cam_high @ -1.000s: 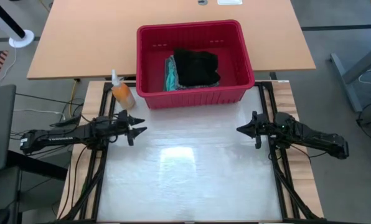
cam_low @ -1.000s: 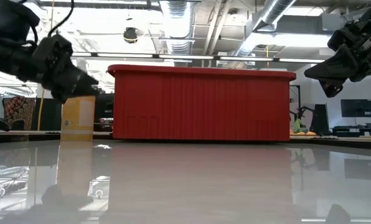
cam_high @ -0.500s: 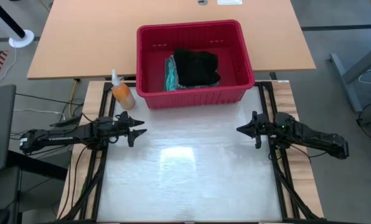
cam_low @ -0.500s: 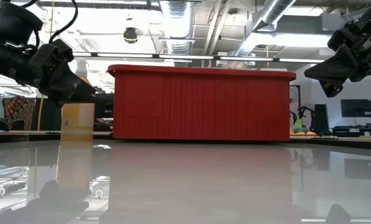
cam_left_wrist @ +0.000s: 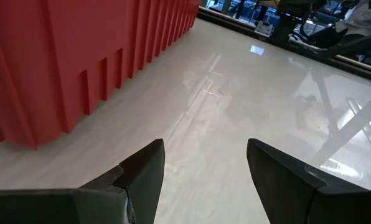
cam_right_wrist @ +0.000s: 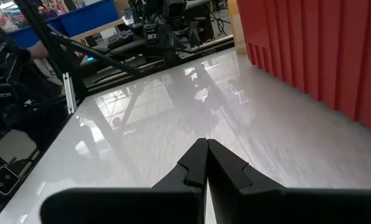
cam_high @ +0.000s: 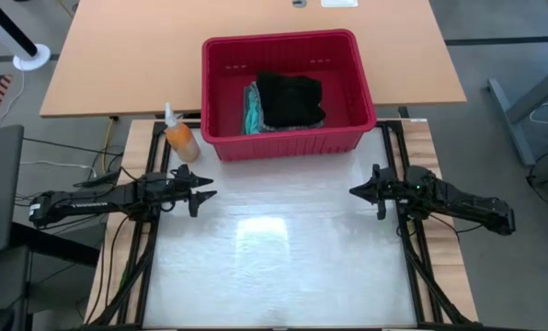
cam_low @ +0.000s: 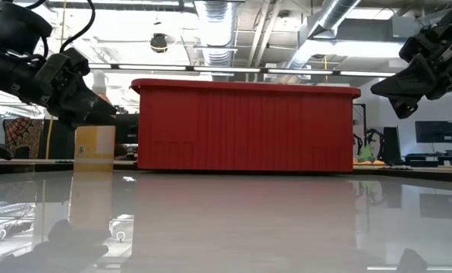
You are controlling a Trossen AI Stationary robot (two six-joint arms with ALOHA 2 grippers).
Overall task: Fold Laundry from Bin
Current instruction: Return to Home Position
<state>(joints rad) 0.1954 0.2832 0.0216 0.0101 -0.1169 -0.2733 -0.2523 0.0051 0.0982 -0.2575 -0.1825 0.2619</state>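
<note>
Left gripper (cam_high: 205, 187), spread wide near the tabletop's left edge, could knock the orange bottle (cam_high: 180, 140) while retracting; right gripper (cam_high: 355, 190) waits pinched closed.

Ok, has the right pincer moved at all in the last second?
No. In the low view the right pincer sits at the same gap from the right corner of the red bin as before.

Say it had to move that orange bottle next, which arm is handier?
Left, probably: the left arm hangs with open jaws close to the orange bottle, on its side. The right arm is across the table, jaws shut.
</note>
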